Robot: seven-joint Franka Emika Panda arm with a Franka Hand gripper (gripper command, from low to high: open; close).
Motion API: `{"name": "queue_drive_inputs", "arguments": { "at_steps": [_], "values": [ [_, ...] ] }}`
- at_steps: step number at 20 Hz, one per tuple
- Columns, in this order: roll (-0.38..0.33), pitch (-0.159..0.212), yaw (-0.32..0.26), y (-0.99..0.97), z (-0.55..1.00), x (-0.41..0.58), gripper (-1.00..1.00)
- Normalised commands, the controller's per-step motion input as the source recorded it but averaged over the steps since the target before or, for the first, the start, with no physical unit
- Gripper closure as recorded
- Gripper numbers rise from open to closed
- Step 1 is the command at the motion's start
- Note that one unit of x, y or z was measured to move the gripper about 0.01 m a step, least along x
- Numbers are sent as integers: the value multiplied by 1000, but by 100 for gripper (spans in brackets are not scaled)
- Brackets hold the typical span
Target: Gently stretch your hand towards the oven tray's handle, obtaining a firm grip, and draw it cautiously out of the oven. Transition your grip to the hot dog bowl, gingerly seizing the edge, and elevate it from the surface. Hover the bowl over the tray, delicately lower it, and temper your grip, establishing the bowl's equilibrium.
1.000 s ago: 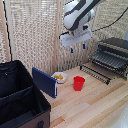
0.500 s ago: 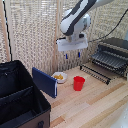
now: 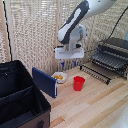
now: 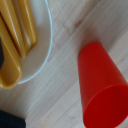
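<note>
Right in front of you in the exterior view sits the big black fabric case [image 3: 20, 97], with a dark blue flap [image 3: 45, 82] leaning off its side. Just beyond that flap, the hot dog bowl [image 3: 59, 77] rests on the wooden surface [image 3: 95, 107], its white rim nearly touching the flap. The red cup [image 3: 79, 83] stands upright just beside the bowl, on the side away from the case. Your wrist view confirms it: bowl [image 4: 25, 42] with long orange-yellow pieces inside, cup [image 4: 102, 90] close by but apart, a strip of bare wood between them. Above the bowl hangs your gripper [image 3: 69, 63], holding nothing; its jaws are wide open. Farther back from the bowl, past the cup, the oven [image 3: 112, 52] sits with its oven tray [image 3: 104, 61] drawn out over the open door.
</note>
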Motion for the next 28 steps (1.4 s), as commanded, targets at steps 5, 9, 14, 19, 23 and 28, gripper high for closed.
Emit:
{"name": "queue_drive_inputs", "arguments": {
  "at_steps": [5,9,14,19,23,28],
  "values": [
    [100,-2,5,-106,-439,0,-100],
    [84,-52,7,-157,-414,52,-100],
    [36,-63,8,-23,-221,68,-100],
    [-3,0,34,14,0,0,100],
    [0,0,5,0,0,-2,100],
    [0,6,21,18,0,21,100]
  ]
}}
